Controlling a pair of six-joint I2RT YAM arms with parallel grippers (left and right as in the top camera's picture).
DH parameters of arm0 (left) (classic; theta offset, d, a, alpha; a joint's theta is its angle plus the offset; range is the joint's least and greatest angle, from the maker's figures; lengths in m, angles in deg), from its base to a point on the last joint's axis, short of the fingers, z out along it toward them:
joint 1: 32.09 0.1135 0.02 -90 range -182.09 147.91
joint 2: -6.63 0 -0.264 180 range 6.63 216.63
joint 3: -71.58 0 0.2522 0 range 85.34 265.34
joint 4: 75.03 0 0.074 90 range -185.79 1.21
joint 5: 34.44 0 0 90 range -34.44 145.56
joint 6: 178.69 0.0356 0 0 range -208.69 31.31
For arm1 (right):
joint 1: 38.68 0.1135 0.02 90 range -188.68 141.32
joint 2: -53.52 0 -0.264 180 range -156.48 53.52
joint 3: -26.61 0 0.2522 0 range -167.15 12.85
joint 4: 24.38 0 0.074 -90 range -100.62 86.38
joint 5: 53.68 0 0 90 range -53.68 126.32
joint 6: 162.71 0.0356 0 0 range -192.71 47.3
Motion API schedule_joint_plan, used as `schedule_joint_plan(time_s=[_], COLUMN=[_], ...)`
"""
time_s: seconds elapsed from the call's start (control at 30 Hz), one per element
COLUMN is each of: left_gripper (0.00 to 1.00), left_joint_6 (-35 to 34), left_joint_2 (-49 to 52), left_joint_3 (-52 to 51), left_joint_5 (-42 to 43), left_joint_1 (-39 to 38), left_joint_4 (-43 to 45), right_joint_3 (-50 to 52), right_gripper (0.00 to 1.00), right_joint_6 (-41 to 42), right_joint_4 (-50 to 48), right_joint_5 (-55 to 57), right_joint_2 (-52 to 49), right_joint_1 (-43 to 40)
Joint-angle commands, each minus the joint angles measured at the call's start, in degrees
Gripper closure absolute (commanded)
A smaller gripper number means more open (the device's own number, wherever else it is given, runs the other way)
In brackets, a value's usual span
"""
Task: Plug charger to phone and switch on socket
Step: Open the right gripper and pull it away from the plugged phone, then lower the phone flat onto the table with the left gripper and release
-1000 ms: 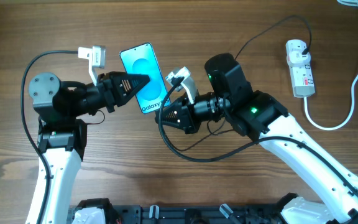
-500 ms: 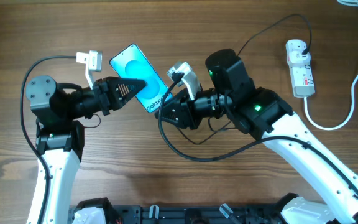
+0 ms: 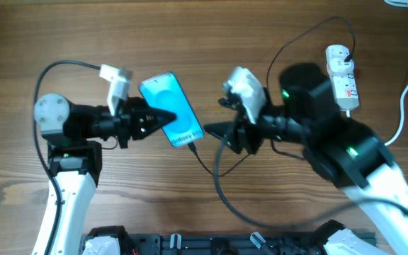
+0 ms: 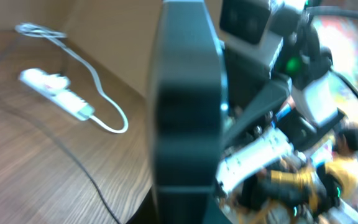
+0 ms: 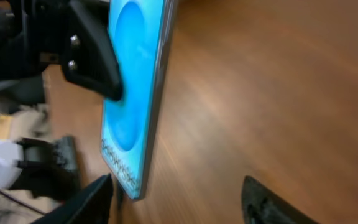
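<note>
My left gripper (image 3: 163, 119) is shut on the phone (image 3: 172, 108), which it holds above the table with its cyan screen facing up. In the left wrist view the phone (image 4: 185, 106) fills the middle as a dark edge-on slab. The charger (image 3: 205, 164), a thin black cable, meets the phone's lower end and loops off to the right. My right gripper (image 3: 218, 134) stands open just right of that end, holding nothing. The right wrist view shows the phone (image 5: 132, 93) ahead of my open right gripper (image 5: 179, 199), with a left fingertip (image 5: 95, 56) on its screen. The white socket (image 3: 342, 78) lies far right.
A thick white lead (image 3: 402, 106) curves from the socket toward the table's right edge. The charger cable (image 3: 299, 39) arcs across the table's upper right to the socket. In the left wrist view the socket (image 4: 58, 96) and its white lead (image 4: 101, 99) lie at left.
My right gripper has opened, let go of the charger's end and drawn back to the right. The left gripper has turned the phone a little, its lower end now further right.
</note>
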Motion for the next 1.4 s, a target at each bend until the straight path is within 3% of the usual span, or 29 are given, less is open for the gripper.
schedule_joint_plan(time_s=[0.0,0.07,0.13,0.3,0.33,0.4,0.53,0.63,0.9,1.0,1.13,1.2,1.3,1.37], left_gripper=[0.96,0.96,0.96,0.96,0.96,0.96,0.96,0.96,0.96,0.96,0.96,0.96,0.96,0.96], left_joint_6=[1.4,1.1,-0.5,-1.8,-1.9,-1.9,-3.4,-4.0,-4.0,-3.3,-3.3,2.1,18.3,25.1], left_joint_2=[-1.4,-1.4,-1.4,-0.9,1.0,5.4,18.6,32.2,51.9,56.6,57.1,57.1,57.1,57.1], left_joint_3=[0.6,0.6,0.6,0.6,0.6,0.6,0.6,5.4,17.0,17.0,17.5,17.6,17.8,18.1], left_joint_5=[1.2,1.2,1.2,1.2,1.2,0.7,-4.4,-6.6,-7.5,-8.7,-16.9,-18.4,-32.6,-35.3], left_joint_1=[-3.3,-3.7,-3.7,-3.1,-2.2,-1.8,-1.8,-3.6,-8.0,-8.0,-10.9,-11.1,-11.6,-12.3], left_joint_4=[2.2,2.2,2.2,2.2,-0.4,-5.6,-5.7,-5.0,-5.0,-9.1,-17.3,-20.0,-36.8,-42.3], right_joint_3=[-0.5,-0.5,-0.5,-0.5,-0.5,-0.5,-0.5,-0.5,-0.5,-0.5,-0.5,-0.5,-0.5,-0.5], right_gripper=[0.23,0.04,0.01,0.00,0.00,0.00,0.00,0.00,0.00,0.00,0.00,0.00,0.00,0.00], right_joint_6=[-3.1,-2.1,-1.6,7.4,13.0,16.3,21.8,22.4,23.4,23.3,23.2,23.2,23.2,23.2], right_joint_4=[0.7,2.6,6.4,16.7,18.3,19.6,21.2,23.5,26.5,26.4,26.5,26.6,26.6,26.5], right_joint_5=[12.2,14.7,15.3,21.4,26.6,27.9,28.4,28.3,28.4,28.4,28.4,28.4,28.4,28.4], right_joint_2=[6.1,9.3,10.4,6.0,4.8,3.8,3.7,3.7,3.7,3.7,3.7,3.7,3.7,3.7], right_joint_1=[-0.1,-0.1,-0.1,-0.1,-0.1,-0.1,-0.1,-0.1,-0.1,-0.1,-0.1,-0.1,-0.1,-0.1])
